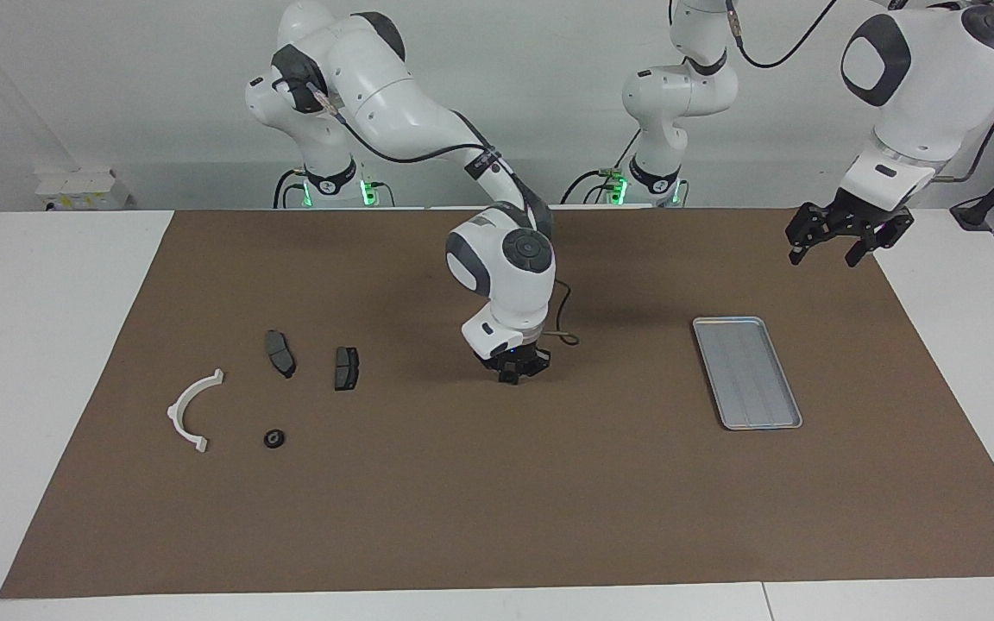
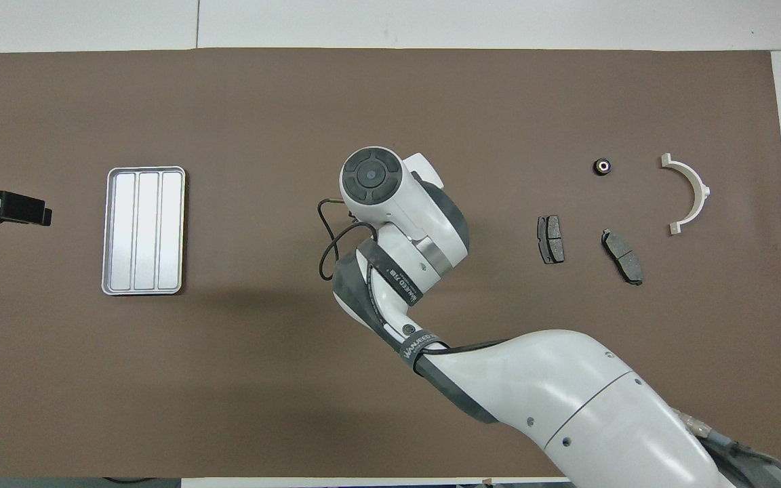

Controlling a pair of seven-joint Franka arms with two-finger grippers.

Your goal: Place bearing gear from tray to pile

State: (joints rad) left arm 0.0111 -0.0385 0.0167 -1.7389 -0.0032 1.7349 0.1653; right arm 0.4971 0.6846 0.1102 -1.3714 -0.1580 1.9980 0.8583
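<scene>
From the facing view, the silver tray [image 1: 747,372] lies flat on the brown mat [image 1: 497,483] with nothing in it. The bearing gear [image 1: 273,439], a small black ring, sits on the mat well away from the tray, toward the right arm's end of the surface. It lies close to the white half-ring bracket [image 1: 191,410] and the two dark pads [image 1: 280,353], so it looks like it is already with the pile. The right end effector [image 1: 514,369] hangs low over the middle of the mat, between the tray and the pile. Its fingertips are only a little way apart. The left end effector [image 1: 842,233] hangs up over the mat's corner near the tray, spread wide and holding nothing. It seems to be waiting.

From the overhead view, the tray [image 2: 144,230] shows three long bare strips. The bearing gear [image 2: 601,165] sits just beside the bracket [image 2: 690,194], far from the tray. The right arm's big white wrist hides its own end effector here. Only the tip of the left end effector [image 2: 7,207] peeks in at the edge, near the tray.
</scene>
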